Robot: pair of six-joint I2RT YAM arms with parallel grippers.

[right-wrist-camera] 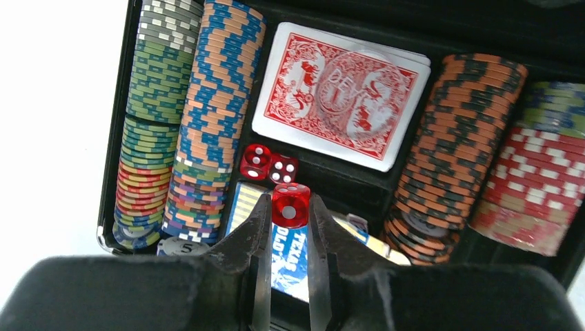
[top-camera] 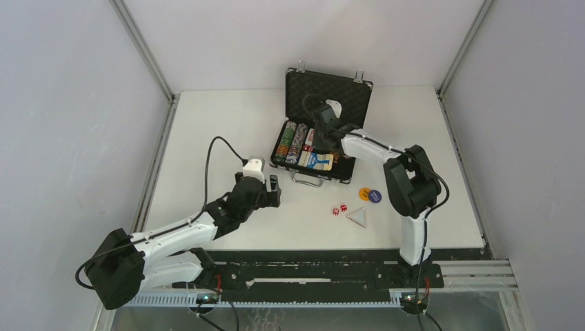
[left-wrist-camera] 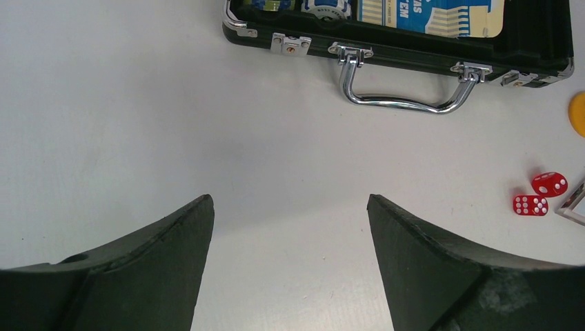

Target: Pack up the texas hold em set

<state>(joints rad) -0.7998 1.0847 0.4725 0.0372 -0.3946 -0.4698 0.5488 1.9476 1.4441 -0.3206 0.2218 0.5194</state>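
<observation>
1. One red die [right-wrist-camera: 290,205] sits pinched at the very tips of your right gripper [right-wrist-camera: 290,211], just above the briefcase [top-camera: 345,88], over the two dice [right-wrist-camera: 269,165] lying in its middle slot. Let go off-centre and it likely bounces onto the red-backed cards [right-wrist-camera: 341,103] or the chips [right-wrist-camera: 214,103].
2. That hold is shallow; any twitch could pop the die out early.
3. Your left gripper [left-wrist-camera: 290,201] hangs spread wide and empty in front of the briefcase's handle [left-wrist-camera: 407,103]. Loose dice [left-wrist-camera: 540,195], round buttons [top-camera: 370,195] and the triangle piece [top-camera: 357,217] lie off the briefcase's front right corner. A careless sweep there scatters them.
</observation>
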